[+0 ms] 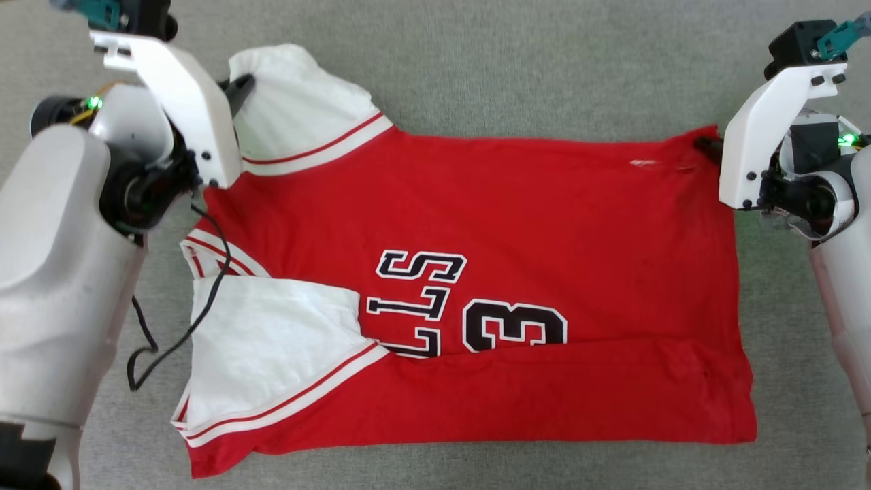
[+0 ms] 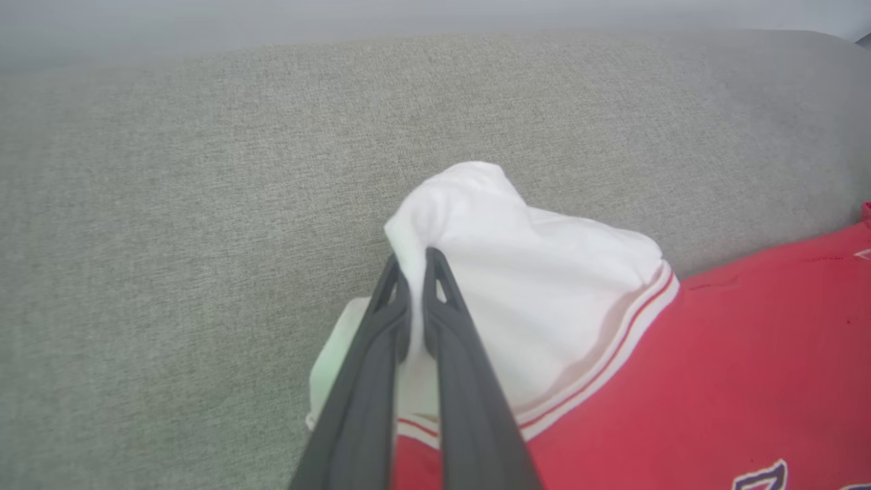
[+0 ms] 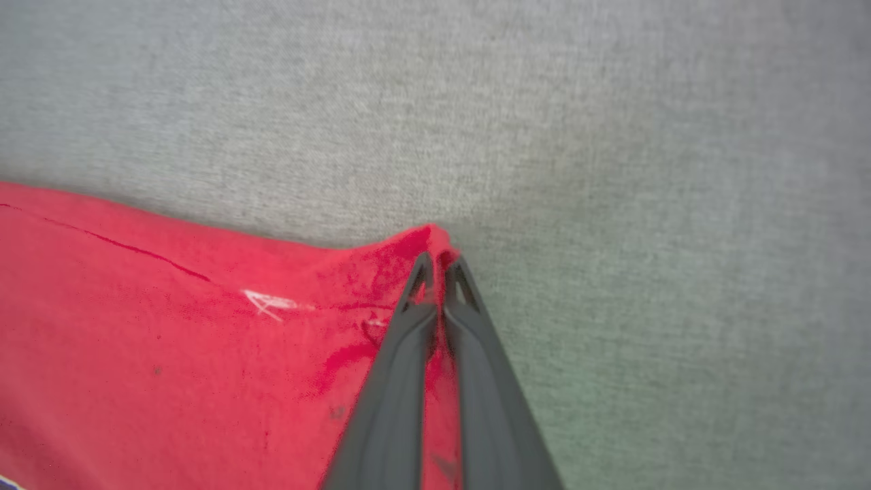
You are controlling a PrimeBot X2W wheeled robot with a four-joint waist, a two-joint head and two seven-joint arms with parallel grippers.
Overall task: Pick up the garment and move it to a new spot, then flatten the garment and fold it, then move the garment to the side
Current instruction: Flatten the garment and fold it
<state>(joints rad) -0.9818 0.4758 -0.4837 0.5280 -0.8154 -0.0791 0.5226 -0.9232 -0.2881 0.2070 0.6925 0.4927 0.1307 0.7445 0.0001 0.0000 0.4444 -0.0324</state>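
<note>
The garment (image 1: 476, 204) is spread on the grey cloth-covered worktop (image 1: 476, 68), with the neck end toward the robot's left and the hem toward its right; the near long edge is folded over, so that the black letters and numbers (image 1: 469, 306) are partly covered. The cloth is judged to be light, soft and limp, not fragile; it is expected to sag and wrinkle between two holds, and a thin pinch may slip out. It is therefore best taken at corners, seams or the striped trim, where the cloth is doubled. The jaws of the left gripper (image 2: 413, 262) are clamped on a bunch of the far white sleeve (image 2: 531, 286); the jaws of the right gripper (image 3: 439, 264) are clamped on the far hem corner (image 3: 422, 245), which is raised into a small peak. These two pinches are shown clearly by the wrist views, while in the head view they are mostly hidden behind the white wrist housings. The whole layout is given by the head view: the near sleeve (image 1: 272, 340) lying across the body, the folded strip, and a black cable (image 1: 211, 286) hanging over the collar side.
</note>
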